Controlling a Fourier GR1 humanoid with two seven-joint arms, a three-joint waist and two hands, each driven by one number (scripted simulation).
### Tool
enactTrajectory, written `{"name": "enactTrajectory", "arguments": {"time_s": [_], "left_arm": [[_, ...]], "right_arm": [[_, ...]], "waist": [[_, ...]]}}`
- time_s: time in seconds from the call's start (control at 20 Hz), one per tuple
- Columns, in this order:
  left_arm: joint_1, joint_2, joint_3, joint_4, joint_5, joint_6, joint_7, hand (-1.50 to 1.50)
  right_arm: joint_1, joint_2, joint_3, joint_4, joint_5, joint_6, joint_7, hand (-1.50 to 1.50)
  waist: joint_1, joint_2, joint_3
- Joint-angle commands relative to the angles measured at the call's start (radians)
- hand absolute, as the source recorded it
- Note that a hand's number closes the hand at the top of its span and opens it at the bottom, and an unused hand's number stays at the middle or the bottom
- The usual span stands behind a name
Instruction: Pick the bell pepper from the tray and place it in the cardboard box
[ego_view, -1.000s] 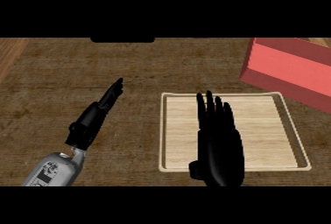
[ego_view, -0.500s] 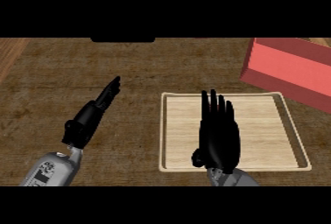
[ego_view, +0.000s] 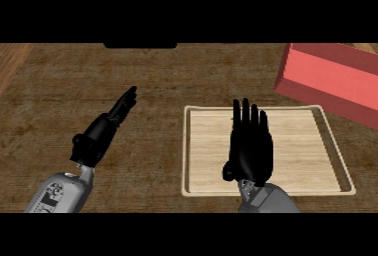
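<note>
**Bell pepper out of sight, right hand over the tray**

Head view: no bell pepper shows anywhere; it may lie hidden under the right hand, which hangs flat over the wooden tray, fingers straight and together, holding nothing visible. That placement looks like a lead-in to a grasp. The box, red rather than cardboard-coloured, sits beyond the hand and to its right. The left hand rests open left of the tray, fingers straight. The bench is dark wood grain.

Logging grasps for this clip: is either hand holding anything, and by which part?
Nothing held. The left hand and right hand are open, the right over the tray.
</note>
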Motion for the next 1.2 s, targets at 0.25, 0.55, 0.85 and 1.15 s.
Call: {"name": "enactTrajectory", "arguments": {"time_s": [0.25,0.55,0.85,1.15], "left_arm": [[0.015,-0.073,0.02,-0.022,-0.087,-0.019,0.015,0.0],[-0.018,-0.086,0.077,-0.051,-0.086,-0.061,0.08,0.0],[0.046,-0.114,0.064,-0.107,-0.127,-0.077,0.087,0.0],[0.025,-0.119,0.101,-0.013,-0.131,-0.091,0.013,0.0]], "right_arm": [[-0.006,0.008,-0.084,0.147,-0.007,-0.041,-0.09,-1.5],[0.04,-0.002,-0.063,0.086,-0.015,0.002,-0.074,-1.5],[-0.031,0.022,-0.063,0.171,-0.035,-0.007,-0.03,-1.5],[0.01,-0.02,-0.109,0.24,0.014,-0.082,-0.107,-1.5]], "waist": [[0.001,0.001,0.0],[-0.002,0.0,0.0],[0.002,0.0,0.0],[-0.001,0.001,0.0]]}}
